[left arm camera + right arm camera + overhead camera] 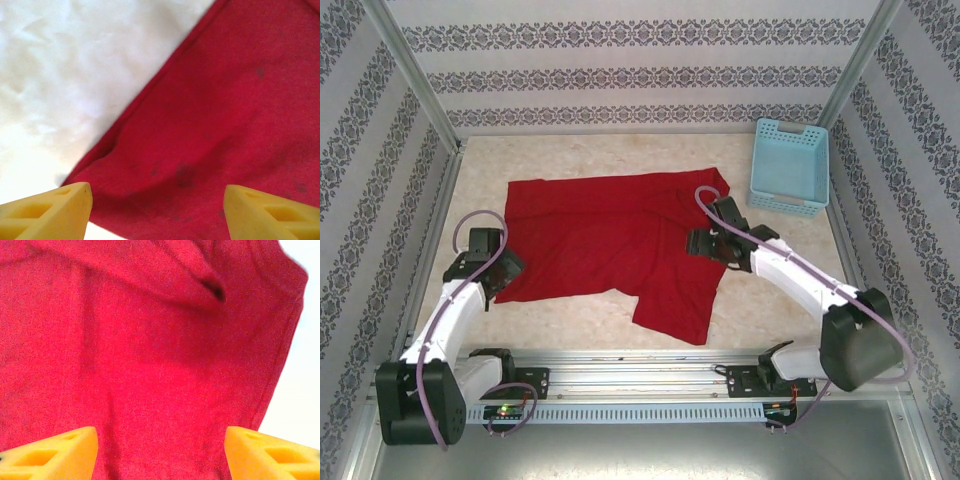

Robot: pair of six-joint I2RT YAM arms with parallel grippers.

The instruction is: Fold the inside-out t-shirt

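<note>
Red t-shirt [600,240] spread out — left claw [157,195], right claw [160,436] agape above.

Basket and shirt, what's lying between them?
Nothing. The top view shows just a narrow strip of bare table separating the basket from the shirt's nearest corner.

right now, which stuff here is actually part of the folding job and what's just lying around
Part of the job:
- red t-shirt, spread on the table
- left gripper, open above the shirt's left edge
- right gripper, open above the shirt's right side

Just lying about:
- light blue basket, far right corner, apart from the shirt
</note>
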